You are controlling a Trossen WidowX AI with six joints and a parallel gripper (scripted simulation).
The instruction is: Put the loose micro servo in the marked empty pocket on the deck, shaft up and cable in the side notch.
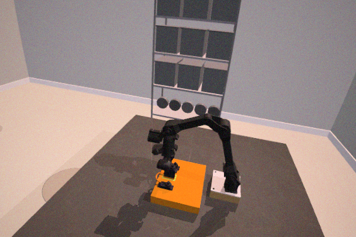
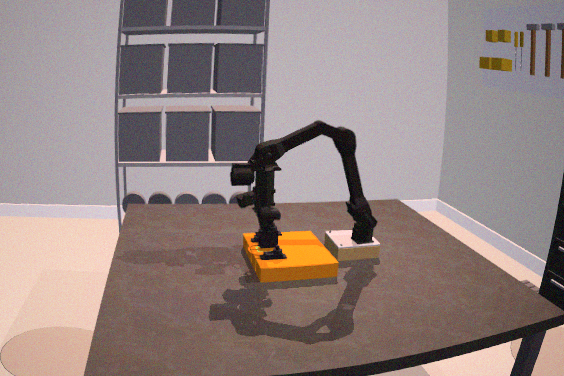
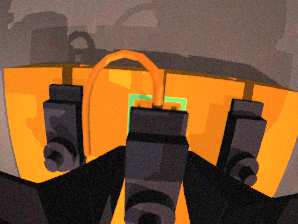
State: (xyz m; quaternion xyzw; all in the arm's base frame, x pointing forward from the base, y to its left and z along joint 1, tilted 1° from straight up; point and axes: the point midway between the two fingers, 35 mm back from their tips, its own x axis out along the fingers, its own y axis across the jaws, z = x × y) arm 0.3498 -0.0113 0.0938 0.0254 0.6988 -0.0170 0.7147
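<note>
Above orange decking [image 1: 189, 187] [image 2: 305, 252] [image 3: 200, 135], fingers apparently grip the servo [image 3: 156, 157].

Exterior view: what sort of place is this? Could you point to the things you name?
Probably a workshop: hammers [image 2: 533, 52] hang on the wall, a metal shelf unit [image 1: 155, 45] [image 2: 266, 69] holds dark bins [image 1: 192, 42] [image 2: 190, 68], and the arm works at a table [image 1: 268, 184] [image 2: 425, 312].

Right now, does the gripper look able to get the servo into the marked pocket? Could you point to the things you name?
Probably yes: the gripper [image 1: 170, 174] [image 2: 269, 244] [image 3: 154, 156] holds the servo [image 3: 156, 160] close by the marked pocket [image 1: 173, 179] [image 3: 183, 103], between two seated servos [image 3: 65, 122] [image 3: 246, 137], with gaps either side. The cable [image 3: 124, 54] loops aside; whether it would meet the notch, I cannot tell.
</note>
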